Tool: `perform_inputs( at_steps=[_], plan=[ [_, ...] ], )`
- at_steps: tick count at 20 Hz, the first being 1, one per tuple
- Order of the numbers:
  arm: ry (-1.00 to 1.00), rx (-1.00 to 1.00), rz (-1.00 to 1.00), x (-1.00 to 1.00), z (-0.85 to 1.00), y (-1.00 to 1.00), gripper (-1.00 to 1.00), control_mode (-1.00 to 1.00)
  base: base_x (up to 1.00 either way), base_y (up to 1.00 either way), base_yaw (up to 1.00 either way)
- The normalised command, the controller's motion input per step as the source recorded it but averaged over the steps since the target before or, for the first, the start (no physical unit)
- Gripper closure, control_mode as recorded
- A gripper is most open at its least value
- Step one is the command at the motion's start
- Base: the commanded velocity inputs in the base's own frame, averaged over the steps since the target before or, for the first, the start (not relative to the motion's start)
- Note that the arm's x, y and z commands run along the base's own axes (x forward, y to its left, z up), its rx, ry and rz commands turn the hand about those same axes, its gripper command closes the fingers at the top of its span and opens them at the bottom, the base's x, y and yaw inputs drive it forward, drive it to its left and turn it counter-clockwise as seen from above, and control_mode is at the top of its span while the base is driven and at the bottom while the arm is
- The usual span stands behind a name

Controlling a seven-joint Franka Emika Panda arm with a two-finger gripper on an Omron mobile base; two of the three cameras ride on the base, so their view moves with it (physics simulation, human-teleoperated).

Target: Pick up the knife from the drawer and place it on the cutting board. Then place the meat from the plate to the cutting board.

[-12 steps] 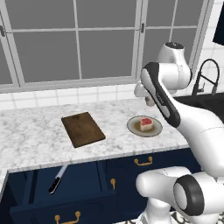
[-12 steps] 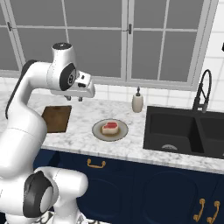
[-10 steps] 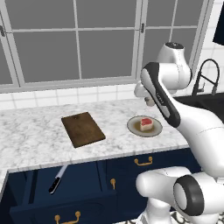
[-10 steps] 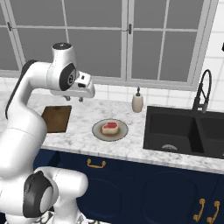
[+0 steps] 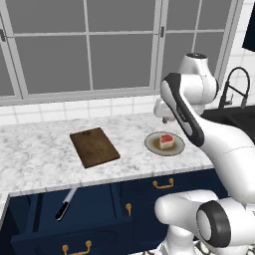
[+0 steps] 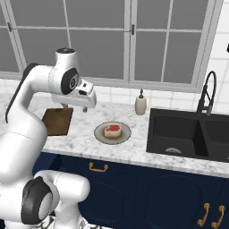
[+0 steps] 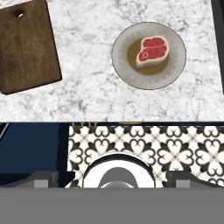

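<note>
Down at the left the navy drawer (image 5: pixel 74 219) stands pulled out below the counter, and the knife (image 5: pixel 65 203) lies inside it, black handle toward me. Above it on the marble counter (image 5: pixel 35 154) rests the dark cutting board (image 5: pixel 93 147), bare. Next along, well apart from the board, the plate (image 5: pixel 165 143) carries the meat (image 5: pixel 167 141). The gripper (image 6: pixel 75 108) hangs high up in front of the plate, fingers spread wide, holding nothing.

Matt wooden cutting board (image 7: pixel 27 46), seemingly marble counter (image 7: pixel 87 96).
</note>
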Motion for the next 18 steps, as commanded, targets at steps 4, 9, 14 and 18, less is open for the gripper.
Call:
perform_inputs(
  at_steps=[4,9,14,18],
  plan=[
    [0.12,-0.04,-0.26,-0.04,-0.51,-0.07,-1.00,-1.00,0.00,0.00,0.00],
    [0.07,-0.02,-0.22,0.00,-0.53,-0.16,-1.00,-1.00,0.00,0.00,0.00],
    [0.09,-0.02,-0.14,0.13,-0.46,-0.15,-1.00,-1.00,0.00,0.00,0.00],
    [0.05,0.00,-0.06,0.31,-0.40,-0.21,-1.00,-1.00,0.00,0.00,0.00]
  ],
)
